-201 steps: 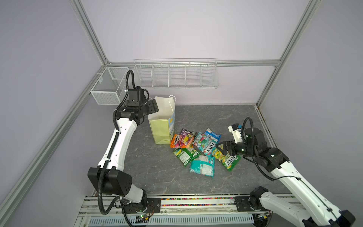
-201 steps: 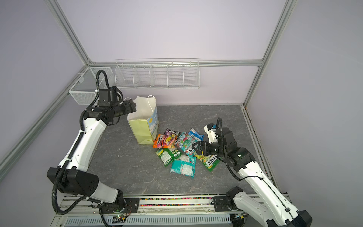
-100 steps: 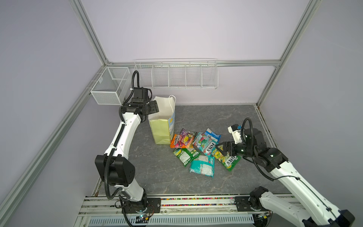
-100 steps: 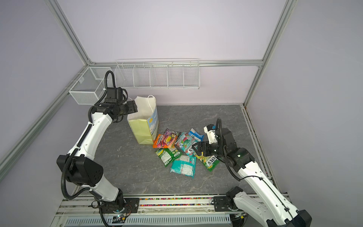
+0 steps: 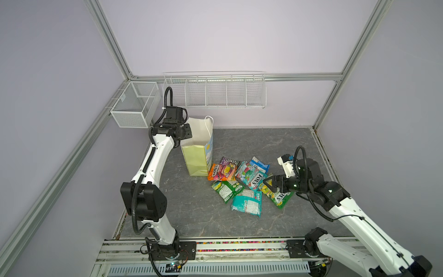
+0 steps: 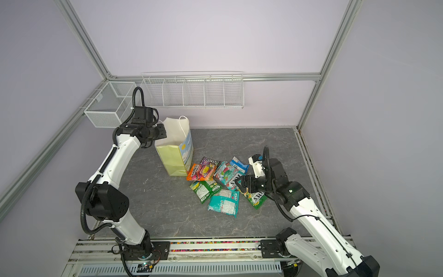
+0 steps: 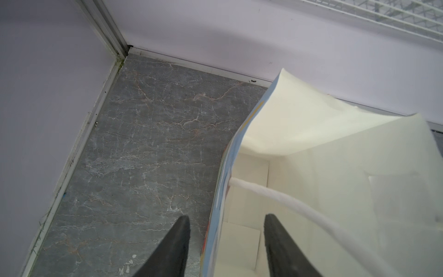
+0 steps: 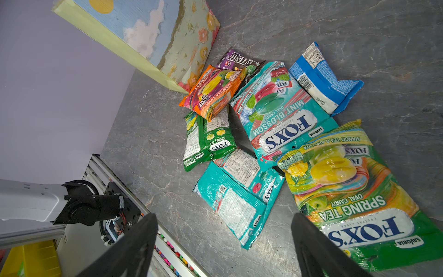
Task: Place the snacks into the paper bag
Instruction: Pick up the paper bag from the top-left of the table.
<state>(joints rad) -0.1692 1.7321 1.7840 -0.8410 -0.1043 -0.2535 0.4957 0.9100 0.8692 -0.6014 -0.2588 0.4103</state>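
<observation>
At paper bag (image 7: 311, 134) rim, left tool (image 7: 225, 217) half-spread, narrower than before (unpinched); right tool (image 8: 224, 215) spread.

Robot lab cell: aluminium frame (image 5: 109, 38), plain lilac panels (image 5: 227, 36).

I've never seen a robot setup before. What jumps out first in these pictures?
A bright heap of snacks lies on the grey table, right beside an upright paper bag. The left gripper straddles the bag's rim, jaws apart, one finger inside and one outside. The right gripper hangs open over the heap's edge, near a yellow-green packet.
</observation>
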